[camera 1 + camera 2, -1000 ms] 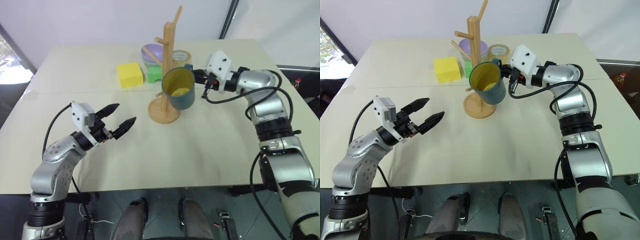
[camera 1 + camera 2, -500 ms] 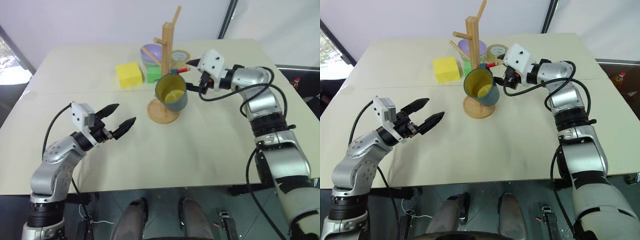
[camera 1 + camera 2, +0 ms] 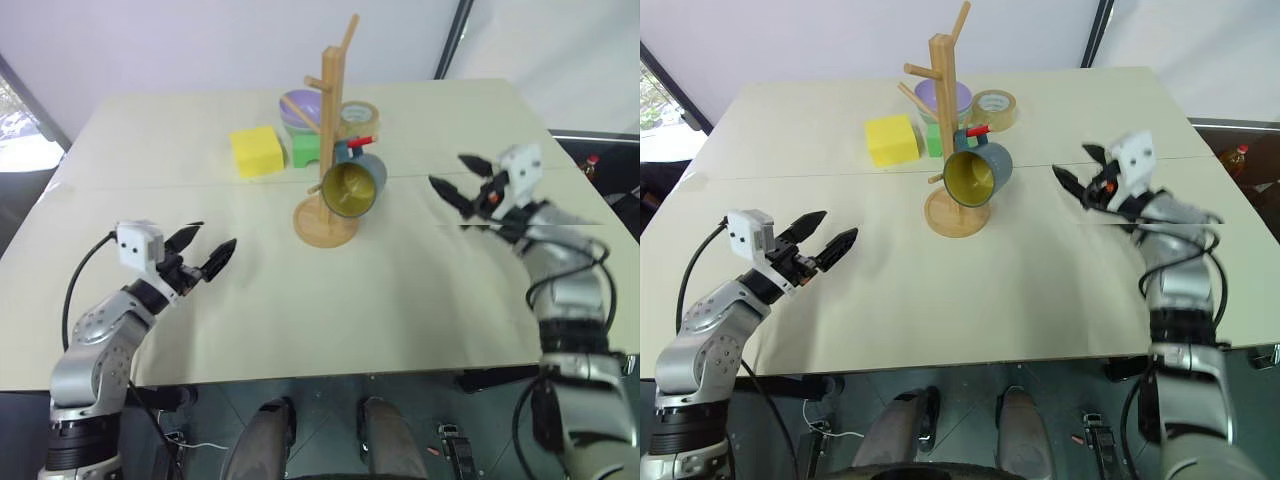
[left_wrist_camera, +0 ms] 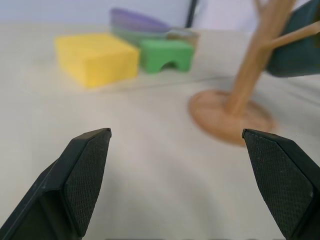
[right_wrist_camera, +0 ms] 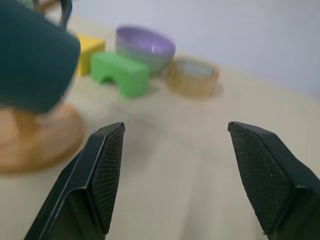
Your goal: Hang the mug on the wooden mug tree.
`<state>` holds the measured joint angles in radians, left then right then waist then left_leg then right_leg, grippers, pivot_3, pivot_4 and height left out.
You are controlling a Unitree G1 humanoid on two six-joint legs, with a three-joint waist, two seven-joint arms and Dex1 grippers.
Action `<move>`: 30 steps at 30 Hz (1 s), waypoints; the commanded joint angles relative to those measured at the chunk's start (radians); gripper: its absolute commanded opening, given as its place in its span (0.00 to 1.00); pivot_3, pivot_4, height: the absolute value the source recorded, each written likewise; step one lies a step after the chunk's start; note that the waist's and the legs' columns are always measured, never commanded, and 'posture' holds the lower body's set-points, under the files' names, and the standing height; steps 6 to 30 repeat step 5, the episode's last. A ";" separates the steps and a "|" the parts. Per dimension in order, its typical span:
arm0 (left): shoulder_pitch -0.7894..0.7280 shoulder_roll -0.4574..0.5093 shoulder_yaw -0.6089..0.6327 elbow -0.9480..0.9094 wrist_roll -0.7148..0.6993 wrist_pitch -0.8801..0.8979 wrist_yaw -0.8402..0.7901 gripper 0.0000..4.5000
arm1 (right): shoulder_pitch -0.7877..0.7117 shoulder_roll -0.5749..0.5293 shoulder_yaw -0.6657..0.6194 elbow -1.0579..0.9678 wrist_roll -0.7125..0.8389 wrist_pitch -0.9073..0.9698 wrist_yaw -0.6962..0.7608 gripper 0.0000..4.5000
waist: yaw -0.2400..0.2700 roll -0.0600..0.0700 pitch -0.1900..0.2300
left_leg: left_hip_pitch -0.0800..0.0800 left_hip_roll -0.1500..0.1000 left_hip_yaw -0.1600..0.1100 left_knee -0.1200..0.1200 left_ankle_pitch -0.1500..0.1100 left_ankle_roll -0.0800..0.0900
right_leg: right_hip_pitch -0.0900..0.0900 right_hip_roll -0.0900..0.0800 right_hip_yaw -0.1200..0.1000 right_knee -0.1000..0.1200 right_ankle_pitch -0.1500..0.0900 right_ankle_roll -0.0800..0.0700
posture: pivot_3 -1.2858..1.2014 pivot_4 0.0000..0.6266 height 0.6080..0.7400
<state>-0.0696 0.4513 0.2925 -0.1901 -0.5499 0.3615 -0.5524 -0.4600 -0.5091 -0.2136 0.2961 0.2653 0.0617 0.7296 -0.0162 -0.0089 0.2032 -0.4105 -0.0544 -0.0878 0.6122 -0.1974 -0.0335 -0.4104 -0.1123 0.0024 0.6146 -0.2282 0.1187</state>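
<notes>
From the left eye view you see one table [image 3: 420,300] carrying a cluster near its far edge. One wooden mug tree [image 3: 331,150] stands about midway across, its round base on the surface. Behind it, toward the far edge, sit one lavender bowl [image 3: 300,105], one green block [image 3: 307,149], one yellow sponge [image 3: 258,150] and one roll of tape [image 3: 361,113]. One mug [image 3: 354,184] hangs from a low peg on the tree's right side, tipped so its yellow inside faces you; a small red object [image 3: 360,141] shows just above it. Your left gripper [image 3: 204,255] hovers over the left-middle part of the table with its two fingers spread, holding nothing and well apart from the tree. Nothing lies between it and the tree's base.

From the right eye view you see your right gripper [image 3: 1077,172] near the right edge, fingers spread, empty, apart from the mug.

From the left wrist view you see two black fingertips [image 4: 85,170] wide apart with bare table between; beyond are the sponge, green block, bowl and the tree's base.

From the right wrist view you see two fingertips [image 5: 107,165] wide apart, nothing gripped; the mug hangs off the tree beside the block, bowl and tape.
</notes>
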 commanded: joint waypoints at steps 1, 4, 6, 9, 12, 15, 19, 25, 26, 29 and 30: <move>0.015 -0.013 0.025 0.028 0.034 -0.064 0.016 1.00 | 0.073 0.043 -0.013 -0.126 0.038 0.004 -0.045 0.76 | 0.001 0.000 0.000 | 0.000 0.000 0.000 0.000 0.000 0.000 | 0.000 0.000 0.000 0.000 0.000 0.000 | 0.52 0.24 1.00; 0.026 -0.026 0.024 0.059 0.055 -0.091 0.027 1.00 | 0.130 0.080 -0.001 -0.157 0.039 0.009 -0.070 0.76 | 0.001 0.000 0.000 | 0.000 0.001 0.000 0.002 0.000 0.000 | 0.001 -0.001 0.001 0.000 0.001 -0.001 | 0.52 0.24 1.00; 0.028 -0.028 0.023 0.063 0.063 -0.101 0.029 1.00 | 0.136 0.085 0.000 -0.156 0.040 0.011 -0.075 0.76 | 0.001 0.000 0.000 | 0.000 0.001 0.000 0.002 0.000 0.000 | 0.001 -0.001 0.001 0.000 0.001 -0.001 | 0.52 0.24 1.00; 0.028 -0.028 0.023 0.063 0.063 -0.101 0.029 1.00 | 0.136 0.085 0.000 -0.156 0.040 0.011 -0.075 0.76 | 0.001 0.000 0.000 | 0.000 0.001 0.000 0.002 0.000 0.000 | 0.001 -0.001 0.001 0.000 0.001 -0.001 | 0.52 0.24 1.00; 0.028 -0.028 0.023 0.063 0.063 -0.101 0.029 1.00 | 0.136 0.085 0.000 -0.156 0.040 0.011 -0.075 0.76 | 0.001 0.000 0.000 | 0.000 0.001 0.000 0.002 0.000 0.000 | 0.001 -0.001 0.001 0.000 0.001 -0.001 | 0.52 0.24 1.00; 0.028 -0.028 0.023 0.063 0.063 -0.101 0.029 1.00 | 0.136 0.085 0.000 -0.156 0.040 0.011 -0.075 0.76 | 0.001 0.000 0.000 | 0.000 0.001 0.000 0.002 0.000 0.000 | 0.001 -0.001 0.001 0.000 0.001 -0.001 | 0.52 0.24 1.00; 0.028 -0.028 0.023 0.063 0.063 -0.101 0.029 1.00 | 0.136 0.085 0.000 -0.156 0.040 0.011 -0.075 0.76 | 0.001 0.000 0.000 | 0.000 0.001 0.000 0.002 0.000 0.000 | 0.001 -0.001 0.001 0.000 0.001 -0.001 | 0.52 0.24 1.00; 0.028 -0.028 0.023 0.063 0.063 -0.101 0.029 1.00 | 0.136 0.085 0.000 -0.156 0.040 0.011 -0.075 0.76 | 0.001 0.000 0.000 | 0.000 0.001 0.000 0.002 0.000 0.000 | 0.001 -0.001 0.001 0.000 0.001 -0.001 | 0.52 0.24 1.00; 0.028 -0.028 0.023 0.063 0.063 -0.101 0.029 1.00 | 0.136 0.085 0.000 -0.156 0.040 0.011 -0.075 0.76 | 0.001 0.000 0.000 | 0.000 0.001 0.000 0.002 0.000 0.000 | 0.001 -0.001 0.001 0.000 0.001 -0.001 | 0.52 0.24 1.00; 0.028 -0.028 0.023 0.063 0.063 -0.101 0.029 1.00 | 0.136 0.085 0.000 -0.156 0.040 0.011 -0.075 0.76 | 0.001 0.000 0.000 | 0.000 0.001 0.000 0.002 0.000 0.000 | 0.001 -0.001 0.001 0.000 0.001 -0.001 | 0.52 0.24 1.00; 0.028 -0.028 0.023 0.063 0.063 -0.101 0.029 1.00 | 0.136 0.085 0.000 -0.156 0.040 0.011 -0.075 0.76 | 0.001 0.000 0.000 | 0.000 0.001 0.000 0.002 0.000 0.000 | 0.001 -0.001 0.001 0.000 0.001 -0.001 | 0.52 0.24 1.00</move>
